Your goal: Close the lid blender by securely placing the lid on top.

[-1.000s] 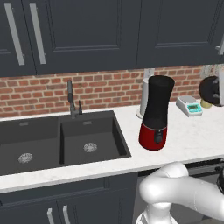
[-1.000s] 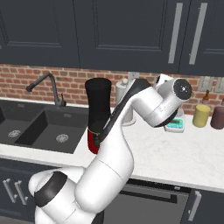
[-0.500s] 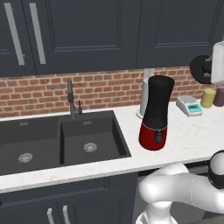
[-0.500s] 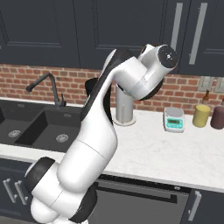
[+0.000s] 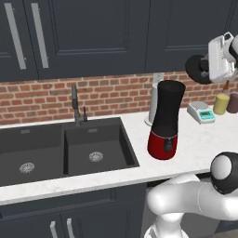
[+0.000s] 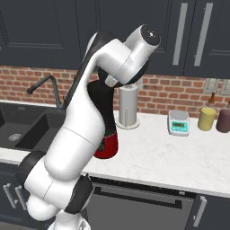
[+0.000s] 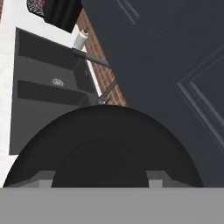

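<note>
The blender [image 5: 166, 116], a tall black jar on a glossy red base, stands on the white counter right of the sink, its top uncovered. High up to its right, in front of the cabinet doors, my gripper [image 5: 205, 67] is shut on the lid [image 5: 196, 69], a round black disc held tilted on edge. The lid sits above the jar's top and right of it, apart from it. In the hand view the lid [image 7: 105, 140] spreads across the lower half between my fingertips [image 7: 43, 177], and the blender [image 7: 61, 11] is out of sight behind it. My arm hides part of the blender [image 6: 108, 146] in the right base view.
A white paper-towel roll [image 6: 128, 105] stands behind the blender against the brick wall. Right of it sit a teal-and-white scale [image 5: 201, 112], a yellow jar [image 5: 221, 103] and a dark jar [image 6: 223, 120]. The double sink [image 5: 60, 148] with its faucet [image 5: 75, 104] lies left. Dark cabinets [image 5: 93, 32] hang above.
My arm has swung up and to the left, carrying the lid from low at the right edge up to cabinet height, closer to the blender. The blender has not moved.
</note>
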Robot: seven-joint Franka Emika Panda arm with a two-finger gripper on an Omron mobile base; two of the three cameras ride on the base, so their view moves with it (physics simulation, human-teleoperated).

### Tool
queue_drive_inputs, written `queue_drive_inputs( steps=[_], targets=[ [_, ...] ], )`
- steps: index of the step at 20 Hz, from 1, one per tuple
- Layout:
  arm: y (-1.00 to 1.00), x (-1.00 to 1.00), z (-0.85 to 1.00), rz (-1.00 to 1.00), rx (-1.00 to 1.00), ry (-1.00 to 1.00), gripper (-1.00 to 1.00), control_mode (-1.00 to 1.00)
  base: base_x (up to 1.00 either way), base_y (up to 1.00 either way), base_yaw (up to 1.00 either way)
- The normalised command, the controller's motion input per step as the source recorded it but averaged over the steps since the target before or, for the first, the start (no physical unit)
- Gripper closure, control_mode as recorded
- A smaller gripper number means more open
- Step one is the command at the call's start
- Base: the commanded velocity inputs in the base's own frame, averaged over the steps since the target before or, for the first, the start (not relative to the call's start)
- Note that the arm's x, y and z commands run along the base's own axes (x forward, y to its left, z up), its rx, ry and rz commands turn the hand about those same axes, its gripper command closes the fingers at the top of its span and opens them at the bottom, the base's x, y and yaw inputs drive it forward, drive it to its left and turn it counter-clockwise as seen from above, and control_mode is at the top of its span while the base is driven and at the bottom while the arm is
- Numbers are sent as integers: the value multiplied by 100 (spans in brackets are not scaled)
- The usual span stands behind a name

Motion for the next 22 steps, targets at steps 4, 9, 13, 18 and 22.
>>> queue_drive_inputs(
  steps=[4,9,13,18,22],
  targets=[
    [54,0,-3,0,0,18,100,-100,0,0,0],
    [27,0,-1,3,0,2,100,-100,0,0,0],
    [12,0,-19,0,0,0,100,-100,0,0,0],
    [7,0,-52,0,-3,3,100,-100,0,0,0],
    [5,11,-29,0,-1,8,100,-100,0,0,0]
  ],
)
